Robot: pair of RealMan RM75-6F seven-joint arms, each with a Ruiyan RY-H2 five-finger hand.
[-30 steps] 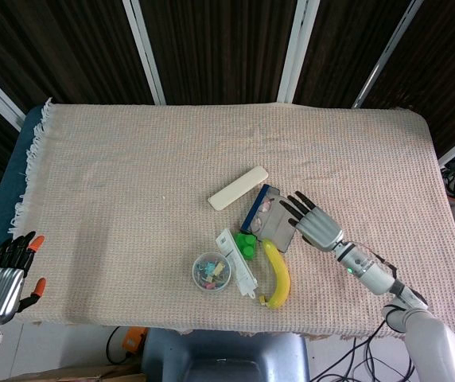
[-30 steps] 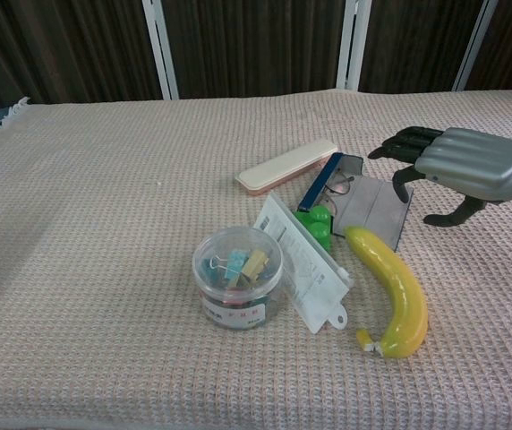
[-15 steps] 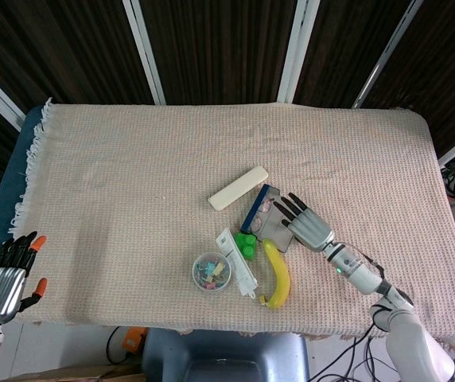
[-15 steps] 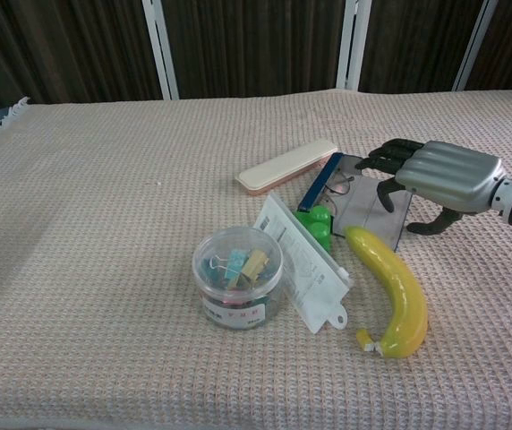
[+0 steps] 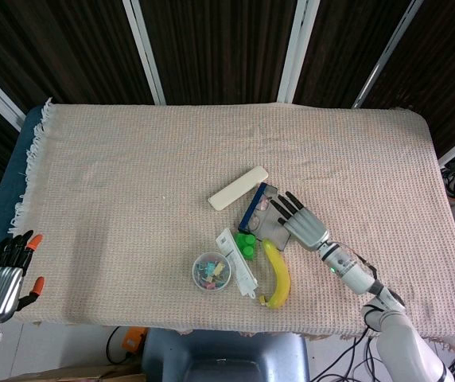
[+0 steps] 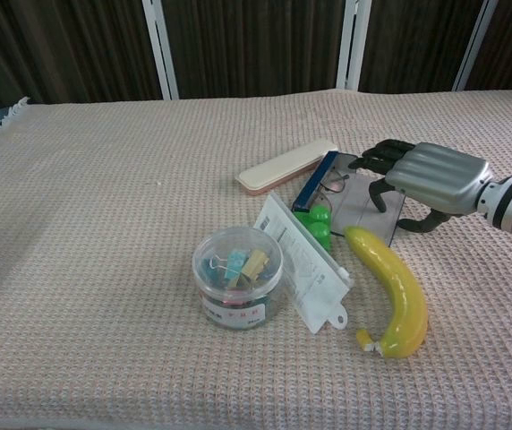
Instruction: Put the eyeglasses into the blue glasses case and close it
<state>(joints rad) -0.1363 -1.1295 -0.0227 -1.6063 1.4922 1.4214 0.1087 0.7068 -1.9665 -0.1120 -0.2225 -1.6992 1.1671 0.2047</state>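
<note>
Eyeglasses (image 6: 335, 184), one pair, lie in one open case (image 6: 356, 202); right hand (image 6: 426, 175) pushes it, fingers apart, empty.

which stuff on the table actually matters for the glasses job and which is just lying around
Belongs to the job:
blue glasses case, lying open
eyeglasses, inside the case
right hand, on the case's grey flap

Just lying about:
banana
cream case
tub of binder clips
green toy
white packet
left hand, off the table's edge
</note>
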